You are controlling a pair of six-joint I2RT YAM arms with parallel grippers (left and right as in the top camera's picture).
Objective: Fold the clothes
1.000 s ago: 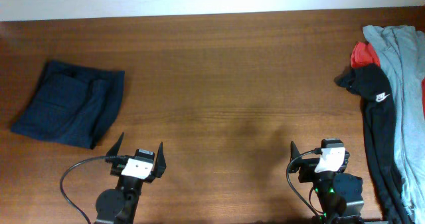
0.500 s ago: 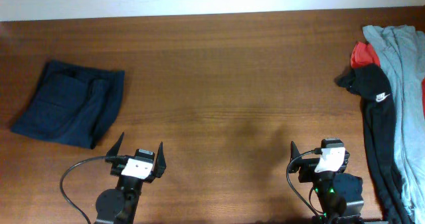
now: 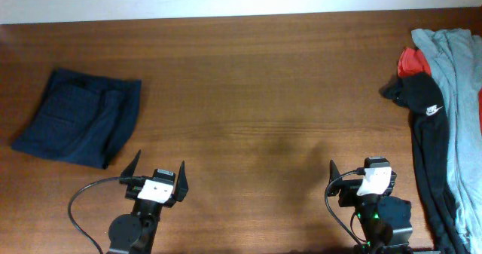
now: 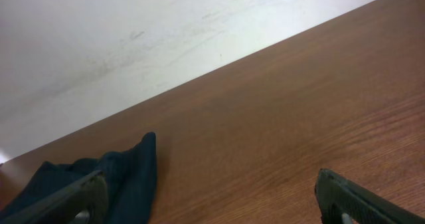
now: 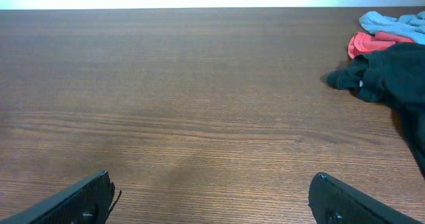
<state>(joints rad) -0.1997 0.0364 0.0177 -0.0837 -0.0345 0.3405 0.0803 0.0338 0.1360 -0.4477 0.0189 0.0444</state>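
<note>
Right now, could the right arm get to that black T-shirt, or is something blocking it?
Probably yes. The right end effector sits open near the black T-shirt, with only bare table between them. The grey garment lies along the shirt's outer side, but the near edge looks free.

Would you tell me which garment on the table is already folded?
The navy-blue garment on the left; the black T-shirt, grey garment and red garment lie heaped at right.

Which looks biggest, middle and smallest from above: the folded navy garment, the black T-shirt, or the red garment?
1. Folded navy garment.
2. Black T-shirt, partly hidden under the grey garment.
3. Red garment, only a small patch showing.
</note>
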